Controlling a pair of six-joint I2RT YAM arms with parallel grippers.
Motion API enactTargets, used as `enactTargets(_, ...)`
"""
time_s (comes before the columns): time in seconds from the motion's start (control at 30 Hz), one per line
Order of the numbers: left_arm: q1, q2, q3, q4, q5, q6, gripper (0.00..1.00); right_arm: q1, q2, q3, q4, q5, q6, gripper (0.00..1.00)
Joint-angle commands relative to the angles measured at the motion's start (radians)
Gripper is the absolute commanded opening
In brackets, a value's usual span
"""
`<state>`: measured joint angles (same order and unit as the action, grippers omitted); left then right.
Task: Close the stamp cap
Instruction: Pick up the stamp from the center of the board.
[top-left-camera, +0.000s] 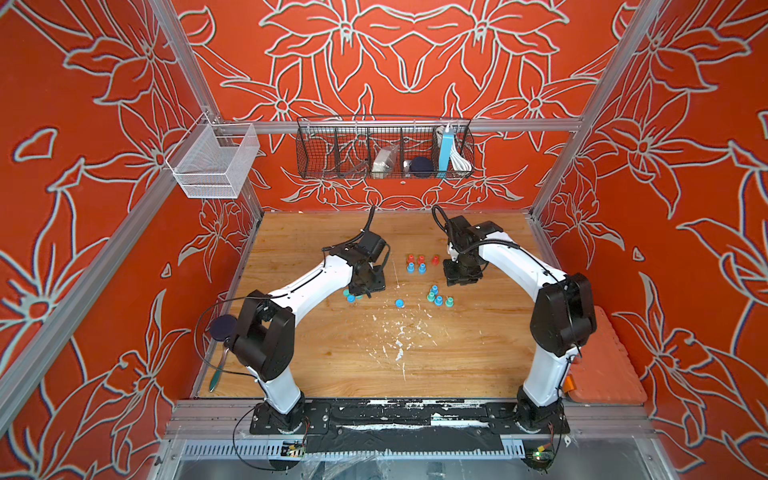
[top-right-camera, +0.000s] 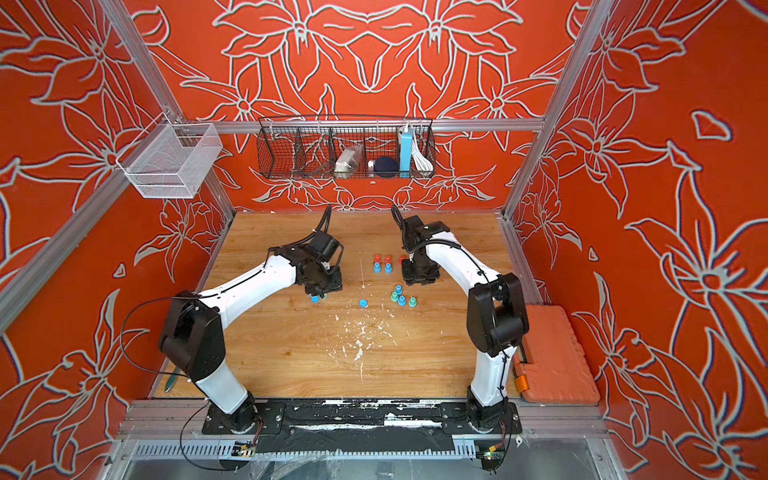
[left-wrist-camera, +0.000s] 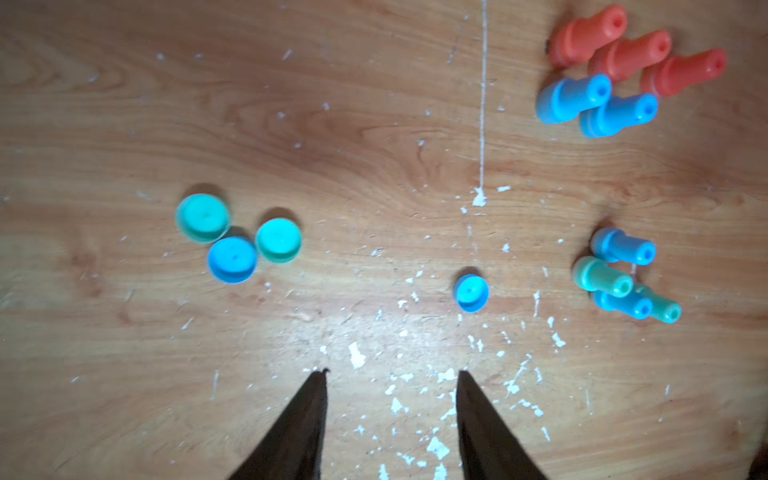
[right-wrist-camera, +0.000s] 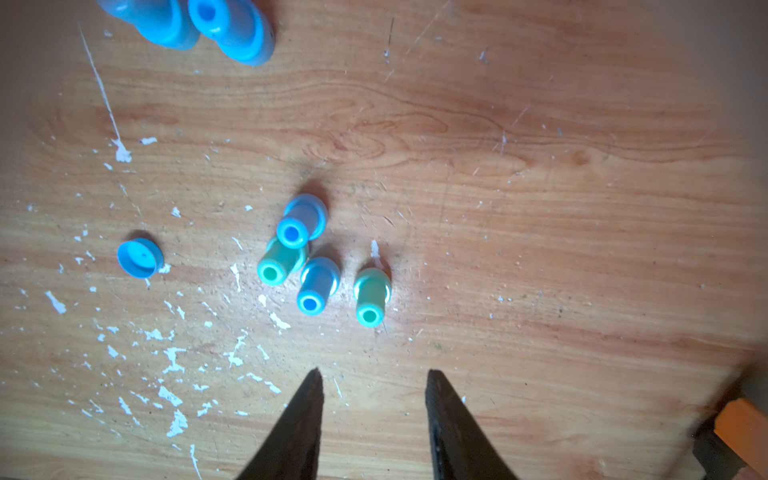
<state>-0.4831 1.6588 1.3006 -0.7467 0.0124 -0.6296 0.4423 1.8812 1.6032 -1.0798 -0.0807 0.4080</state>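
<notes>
Stamp cap (left-wrist-camera: 471, 293), the lone blue one, lies just beyond your left gripper (left-wrist-camera: 391, 374), whose jaws hang spread and empty over the table (left-wrist-camera: 124, 104), while four stamps (right-wrist-camera: 318, 282) cluster before your equally spread, empty right gripper (right-wrist-camera: 374, 372), seemingly so each arm takes one part.

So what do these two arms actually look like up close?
Both match: the left arm and right arm have smooth white shells joined by bulky black housings, thin black cables looping along them, and black mounting plates. The jaws are dark, tapering to points.
</notes>
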Motion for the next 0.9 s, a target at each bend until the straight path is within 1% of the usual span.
enactTargets(0.0,0.012,-0.066,-0.055,-0.002,-0.015,0.009,0.51,0.028,0.049,0.037,0.048,0.005,0.054,0.43)
enactTargets(0.2,0.048,-0.134,-0.134,0.007,-0.012,-0.011,0.5,0.053,0.133,0.083,0.06,-0.007,0.075,0.42)
enactTargets(0.53,0.093,-0.193,-0.19,-0.002,-0.005,-0.001,0.5,0.065,0.214,0.1,0.081,0.006,0.084,0.4)
enactTargets(0.67,0.101,-0.207,-0.2,-0.005,-0.003,0.0,0.5,0.067,0.234,0.098,0.09,-0.002,0.086,0.36)
enactTargets(0.87,0.116,-0.225,-0.217,-0.008,-0.003,0.002,0.5,0.076,0.249,0.112,0.091,0.006,0.085,0.29)
